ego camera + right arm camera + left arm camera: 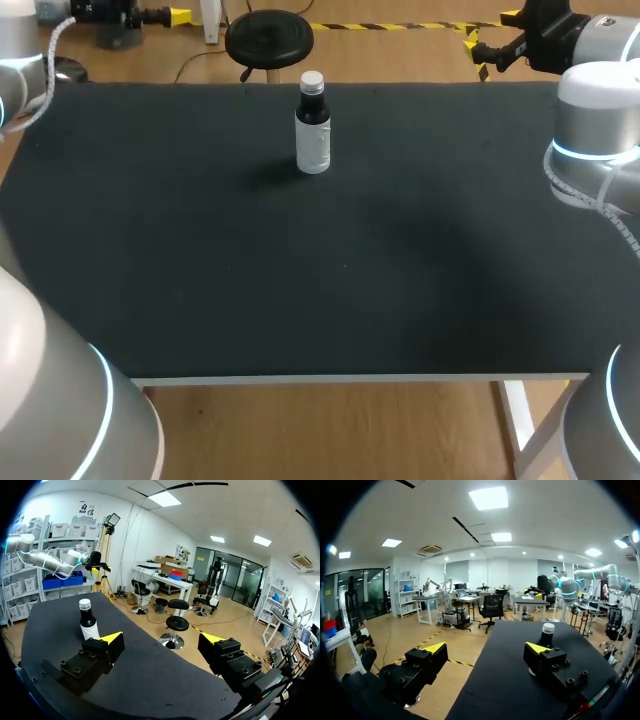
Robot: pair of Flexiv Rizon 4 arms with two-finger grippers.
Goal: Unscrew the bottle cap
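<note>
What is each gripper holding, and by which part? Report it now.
Nothing is held. The left gripper and the right gripper are both open with nothing between their fingers. The bottle stands alone on the table, cap on, untouched.

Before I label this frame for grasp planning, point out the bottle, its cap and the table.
bottle (314, 148): head view, middle of its pale body.
cap (312, 82): head view, side of the white cap.
table (300, 290): head view, bare dark top.

The bottle (313, 135) stands on the table (300, 280) near its far edge (cap (312, 81) on top), between the left gripper (487, 647) and the right gripper (161, 639), well apart from both.
</note>
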